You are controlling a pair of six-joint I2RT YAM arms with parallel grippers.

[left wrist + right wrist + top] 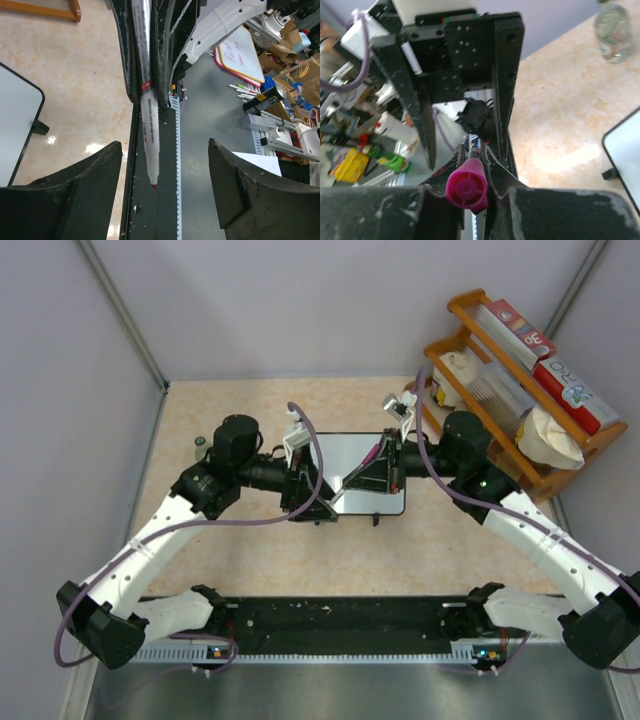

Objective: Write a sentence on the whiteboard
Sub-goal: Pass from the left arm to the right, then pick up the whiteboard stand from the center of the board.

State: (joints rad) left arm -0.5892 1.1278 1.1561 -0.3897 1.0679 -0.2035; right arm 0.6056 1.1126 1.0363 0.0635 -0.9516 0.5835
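Right gripper [470, 159] clamps the marker [466, 189] by its white barrel. Left gripper [165, 144] stands wide, fingers clear of the tip, over the whiteboard [352, 455], with tabletop [200, 570] all round its frame.

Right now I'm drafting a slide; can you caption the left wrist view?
Open left gripper faces the marker pinched by the right gripper, whiteboard corner at the left edge.

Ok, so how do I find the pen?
Look at the small black-framed white board in the middle of the beige table. Just above it, the right arm's fingers pinch a thin white marker pen. It is the only stick-shaped thing there, with a bright pink end.
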